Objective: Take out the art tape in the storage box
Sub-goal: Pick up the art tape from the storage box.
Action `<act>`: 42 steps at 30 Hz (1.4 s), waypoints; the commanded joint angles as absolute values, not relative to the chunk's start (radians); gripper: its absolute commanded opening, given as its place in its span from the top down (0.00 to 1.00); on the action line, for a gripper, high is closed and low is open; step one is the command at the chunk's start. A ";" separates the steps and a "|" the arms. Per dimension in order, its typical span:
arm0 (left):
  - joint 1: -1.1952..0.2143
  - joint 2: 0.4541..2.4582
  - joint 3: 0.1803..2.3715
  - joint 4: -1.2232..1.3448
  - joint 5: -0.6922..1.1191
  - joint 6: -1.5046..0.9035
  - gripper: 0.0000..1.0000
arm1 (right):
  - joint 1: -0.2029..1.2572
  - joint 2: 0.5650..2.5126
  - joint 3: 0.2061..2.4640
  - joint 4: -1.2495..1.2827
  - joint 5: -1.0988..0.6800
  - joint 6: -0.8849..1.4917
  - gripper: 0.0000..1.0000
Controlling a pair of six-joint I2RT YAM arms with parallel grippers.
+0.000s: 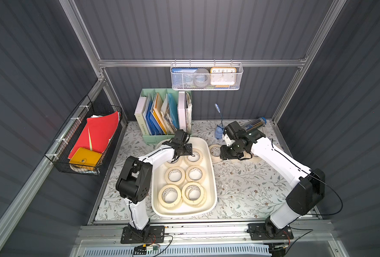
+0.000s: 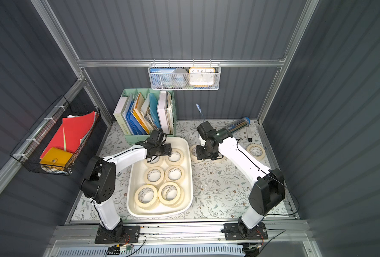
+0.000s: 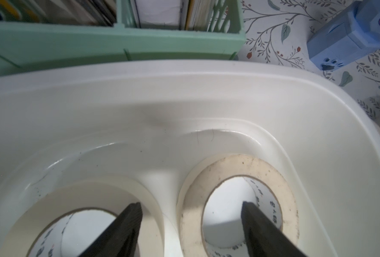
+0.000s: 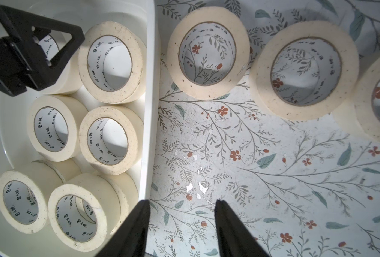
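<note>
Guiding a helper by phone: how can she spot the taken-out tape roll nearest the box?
Find the big white box on the flowered table. By its far end, on the right arm's side, tape rolls lie flat in a row. Hers is the roll right beside the box's rim.

We read 10, 11, 12, 1 and 2 across the top of the clock (image 1: 223, 76) face in the wire basket (image 1: 206, 86), in both top views. Inside the cores of the tape rolls (image 4: 95, 55) we see a short black print repeated all round: small characters with a plus sign between them, which we cannot make out. A pale book (image 1: 145, 129) in the file organiser (image 1: 155, 139) has a capital-letter word on its spine, too blurred to read. The blue toy (image 3: 351, 37) bears a pink heart sign.
</note>
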State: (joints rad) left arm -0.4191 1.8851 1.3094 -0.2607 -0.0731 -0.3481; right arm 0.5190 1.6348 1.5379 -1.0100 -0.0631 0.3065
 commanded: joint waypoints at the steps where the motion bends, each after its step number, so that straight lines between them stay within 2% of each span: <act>1: -0.419 1.921 1.337 -0.279 -0.042 -0.250 0.24 | 0.522 1.641 1.530 -1.014 -0.057 0.316 0.47; 9: -0.419 1.978 1.358 -0.282 -0.022 -0.174 0.27 | 0.521 1.638 1.517 -1.008 -0.054 0.322 0.47; 18: -0.419 2.006 1.324 -0.281 0.013 -0.174 0.55 | 0.521 1.631 1.507 -1.012 -0.045 0.322 0.47; 23: -0.419 1.989 1.312 -0.282 0.011 -0.178 0.74 | 0.522 1.632 1.505 -1.012 -0.055 0.323 0.47; 27: -0.419 1.965 1.326 -0.314 -0.005 -0.179 0.79 | 0.523 1.637 1.517 -1.015 -0.064 0.325 0.47; 42: -0.452 1.758 1.388 -0.374 -0.117 -0.191 0.80 | 0.621 1.822 1.757 -0.962 -0.146 0.363 0.47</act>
State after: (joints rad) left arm -0.4320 1.8172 1.3556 -0.3679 -0.0986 -0.1753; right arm 0.6075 1.7786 1.7100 -0.9848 -0.1116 0.3401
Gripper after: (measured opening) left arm 0.270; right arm 0.533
